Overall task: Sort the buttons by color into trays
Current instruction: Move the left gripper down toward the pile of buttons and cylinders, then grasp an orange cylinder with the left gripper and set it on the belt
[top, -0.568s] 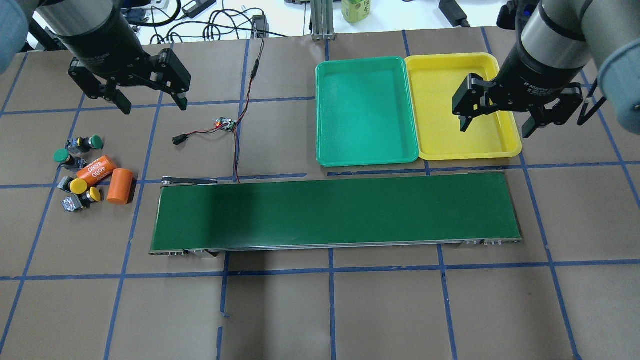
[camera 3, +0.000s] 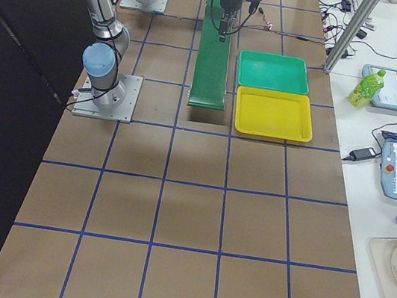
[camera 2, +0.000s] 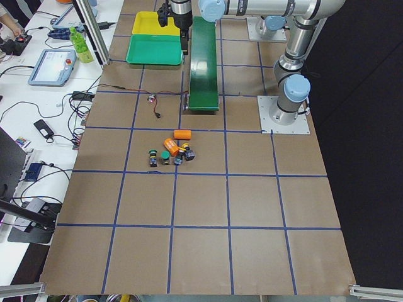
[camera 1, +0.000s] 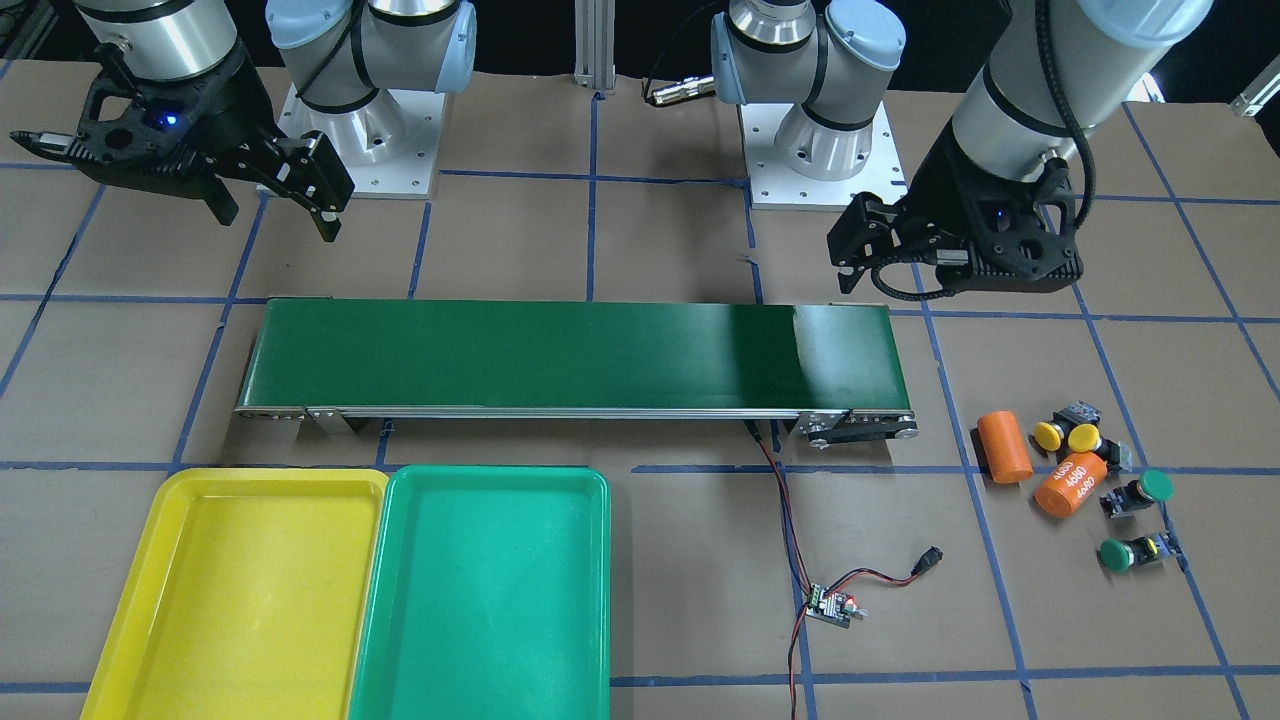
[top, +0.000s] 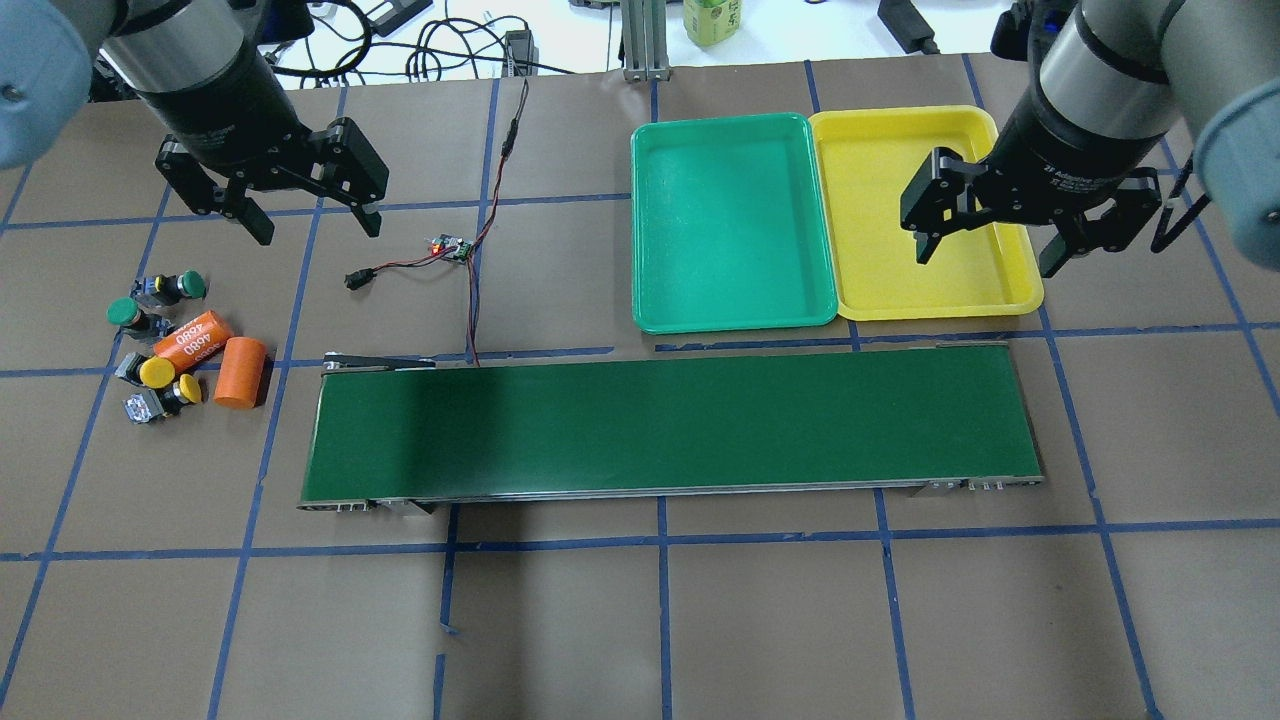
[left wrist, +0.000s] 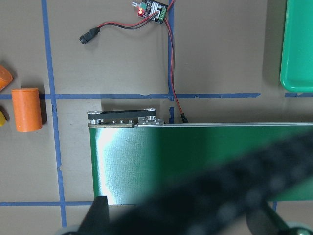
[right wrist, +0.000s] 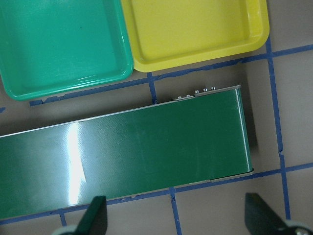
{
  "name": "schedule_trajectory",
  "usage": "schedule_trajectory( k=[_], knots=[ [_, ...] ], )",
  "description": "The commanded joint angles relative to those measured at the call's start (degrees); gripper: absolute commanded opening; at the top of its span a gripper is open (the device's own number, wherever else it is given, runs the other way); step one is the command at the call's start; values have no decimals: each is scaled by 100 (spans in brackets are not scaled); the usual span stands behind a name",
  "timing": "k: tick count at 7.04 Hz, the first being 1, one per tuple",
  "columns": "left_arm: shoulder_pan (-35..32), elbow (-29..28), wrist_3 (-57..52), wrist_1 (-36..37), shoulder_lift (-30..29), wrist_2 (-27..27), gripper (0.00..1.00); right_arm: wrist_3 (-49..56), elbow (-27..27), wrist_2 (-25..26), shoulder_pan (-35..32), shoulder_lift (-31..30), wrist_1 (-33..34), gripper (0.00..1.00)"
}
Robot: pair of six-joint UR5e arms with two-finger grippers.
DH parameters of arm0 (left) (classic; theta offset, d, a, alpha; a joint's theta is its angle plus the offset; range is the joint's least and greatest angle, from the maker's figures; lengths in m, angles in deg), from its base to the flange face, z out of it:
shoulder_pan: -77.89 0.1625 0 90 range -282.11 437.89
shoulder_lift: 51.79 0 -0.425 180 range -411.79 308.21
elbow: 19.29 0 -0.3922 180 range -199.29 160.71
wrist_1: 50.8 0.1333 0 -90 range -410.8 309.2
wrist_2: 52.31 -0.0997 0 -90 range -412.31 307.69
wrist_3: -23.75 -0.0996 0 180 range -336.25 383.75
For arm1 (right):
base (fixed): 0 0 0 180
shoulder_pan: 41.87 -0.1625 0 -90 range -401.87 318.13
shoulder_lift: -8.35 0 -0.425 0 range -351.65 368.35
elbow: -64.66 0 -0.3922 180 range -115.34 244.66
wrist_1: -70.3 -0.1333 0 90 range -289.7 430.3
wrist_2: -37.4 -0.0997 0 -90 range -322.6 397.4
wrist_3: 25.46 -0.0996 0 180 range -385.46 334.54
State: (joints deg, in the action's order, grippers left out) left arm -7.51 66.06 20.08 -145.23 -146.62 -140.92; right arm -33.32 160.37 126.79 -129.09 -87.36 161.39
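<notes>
In the overhead view the left gripper hangs in the upper left of the frame. Its two fingers are spread wide with nothing between them, above the brown table. Below it, near the left edge, all four buttons lie in a loose cluster on the table, well apart from both trays. The two green buttons are at the top of the group. The two yellow buttons are at the bottom, just beside each other. Between the pairs lies an orange cylinder printed "4680", on its side and slanted. A plain orange cylinder sits just right of the yellow caps.

The right gripper is in the upper right of the frame, likewise spread apart and holding nothing. It hovers over the right part of the yellow tray. The teal-green tray lies directly left of the yellow one, their long edges touching.

A long dark green conveyor belt runs across the middle of the frame, just below the trays. Its left end is near the plain cylinder. Between the left gripper and the teal-green tray a small circuit board rests on the table — red and black wires run from it toward the belt's left end.

In the front-facing view the layout is mirrored: the cluster is at the right, the trays at the lower left.
</notes>
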Motion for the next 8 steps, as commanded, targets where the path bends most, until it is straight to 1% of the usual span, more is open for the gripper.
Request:
schedule_trajectory(
  k=[1, 2, 3, 5, 6, 8],
  knots=[
    [1070, 331, -1075, 265, -464, 46, 100, -5, 0, 26, -5, -9, 5, 100],
    [1495, 621, -1353, 1024, -850, 55, 100, -23, 0, 44, -22, -44, 5, 100],
    [1595, 815, -1451, 1685, -1158, -6, 100, -40, 9, 35, -92, -61, -21, 100],
    [2077, 1228, -2222, 2627, -1677, -7, 100, -6, 35, 53, -224, -184, -144, 100],
    [2158, 1378, -2609, 3049, -1828, -15, 100, -14, 18, 61, -216, -324, -362, 100],
    [2254, 1537, -2753, 3097, -1952, -15, 100, -49, 26, -43, -251, -439, -355, 100]
  ],
)
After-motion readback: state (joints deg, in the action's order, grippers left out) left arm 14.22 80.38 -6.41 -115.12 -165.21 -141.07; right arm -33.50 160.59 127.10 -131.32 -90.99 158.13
